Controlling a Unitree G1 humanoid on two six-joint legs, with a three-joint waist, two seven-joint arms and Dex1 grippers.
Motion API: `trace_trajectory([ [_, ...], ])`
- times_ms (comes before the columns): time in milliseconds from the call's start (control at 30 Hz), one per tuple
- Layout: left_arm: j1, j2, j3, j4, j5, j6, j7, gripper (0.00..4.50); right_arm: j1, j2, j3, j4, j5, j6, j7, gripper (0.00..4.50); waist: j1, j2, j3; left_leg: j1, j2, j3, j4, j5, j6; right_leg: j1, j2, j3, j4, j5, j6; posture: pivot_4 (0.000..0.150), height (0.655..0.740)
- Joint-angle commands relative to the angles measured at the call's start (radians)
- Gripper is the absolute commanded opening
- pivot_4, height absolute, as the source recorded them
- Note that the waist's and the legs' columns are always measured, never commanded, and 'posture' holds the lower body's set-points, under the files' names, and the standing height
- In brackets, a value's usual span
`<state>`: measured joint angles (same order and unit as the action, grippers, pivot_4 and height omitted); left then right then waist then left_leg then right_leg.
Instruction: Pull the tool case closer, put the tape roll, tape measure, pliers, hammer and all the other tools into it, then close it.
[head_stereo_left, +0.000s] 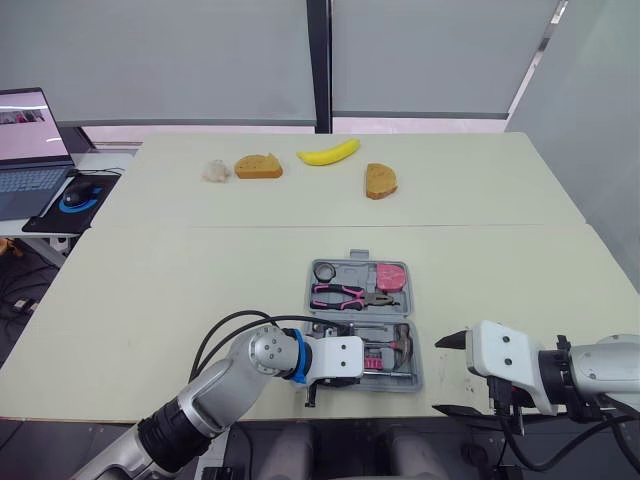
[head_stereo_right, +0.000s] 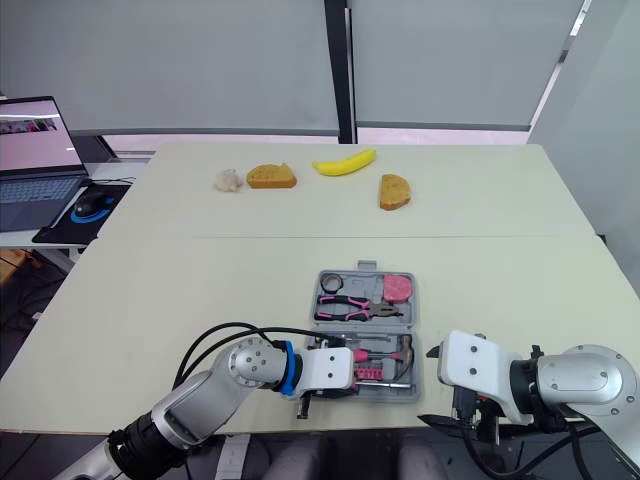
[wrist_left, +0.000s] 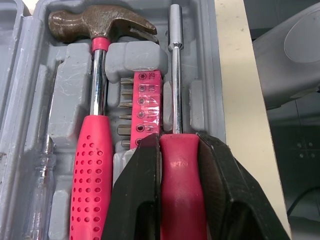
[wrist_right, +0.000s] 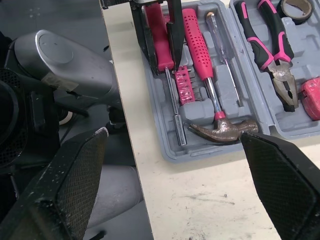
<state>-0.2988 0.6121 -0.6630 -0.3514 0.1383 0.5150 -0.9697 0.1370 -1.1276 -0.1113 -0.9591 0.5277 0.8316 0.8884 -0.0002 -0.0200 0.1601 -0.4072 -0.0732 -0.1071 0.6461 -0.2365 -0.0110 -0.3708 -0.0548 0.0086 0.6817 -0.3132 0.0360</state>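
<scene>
tool case (head_stereo_left: 416, 345), grey moulded plastic, is lying open and flat at the near edge of the cream table (head_stereo_left: 150, 280), between the two grippers, so the pull-closer step is looking done. sitting in its slots are a dark tape roll (head_stereo_left: 325, 270), pink tape measure (head_stereo_left: 391, 275), pink-and-black pliers (head_stereo_left: 348, 295), pink-handled steel hammer (wrist_left: 95, 150), pink bit strip (wrist_left: 145, 110) and clear-handled screwdriver (wrist_left: 42, 170). left gripper (wrist_left: 177, 140) is clamping its black jaws on the pink-handled metal driver (wrist_left: 175, 80), whose shaft is lying along the groove by the case wall. right gripper (head_stereo_left: 448, 374) is hovering just beside the case, jaws spread wide, carrying nothing. yellow banana (head_stereo_left: 328, 153) is lying on the far side, well apart. remaining, by my read: letting go of the driver and folding the halves shut.
</scene>
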Motion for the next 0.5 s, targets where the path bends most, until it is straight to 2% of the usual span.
trace_trajectory([
  [33,0.002,-0.004,-0.008,-0.015,0.01,0.001,-0.009,0.7,-0.01,-0.006,-0.001,-0.011,-0.005,-0.015,-0.002,4.5,0.0,0.0,0.0,0.0,0.0,0.0,0.0,0.0,0.0,0.0,0.0,0.0,0.0,0.0,0.0,0.15,0.74],
  [400,-0.01,-0.019,0.003,-0.037,-0.007,0.043,-0.025,0.7,-0.004,-0.001,-0.002,-0.013,-0.008,-0.016,-0.011,4.5,0.0,0.0,0.0,0.0,0.0,0.0,0.0,0.0,0.0,0.0,0.0,0.0,0.0,0.0,0.0,0.15,0.74],
  [467,-0.012,-0.023,0.006,-0.042,-0.011,0.046,-0.024,1.42,-0.004,0.0,0.0,-0.014,-0.009,-0.016,-0.013,4.5,0.0,0.0,0.0,0.0,0.0,0.0,0.0,0.0,0.0,0.0,0.0,0.0,0.0,0.0,0.0,0.15,0.74],
  [500,-0.013,-0.024,0.006,-0.044,-0.011,0.047,-0.024,1.6,-0.004,0.001,0.002,-0.014,-0.009,-0.016,-0.015,4.5,0.0,0.0,0.0,0.0,0.0,0.0,0.0,0.0,0.0,0.0,0.0,0.0,0.0,0.0,0.0,0.15,0.74],
])
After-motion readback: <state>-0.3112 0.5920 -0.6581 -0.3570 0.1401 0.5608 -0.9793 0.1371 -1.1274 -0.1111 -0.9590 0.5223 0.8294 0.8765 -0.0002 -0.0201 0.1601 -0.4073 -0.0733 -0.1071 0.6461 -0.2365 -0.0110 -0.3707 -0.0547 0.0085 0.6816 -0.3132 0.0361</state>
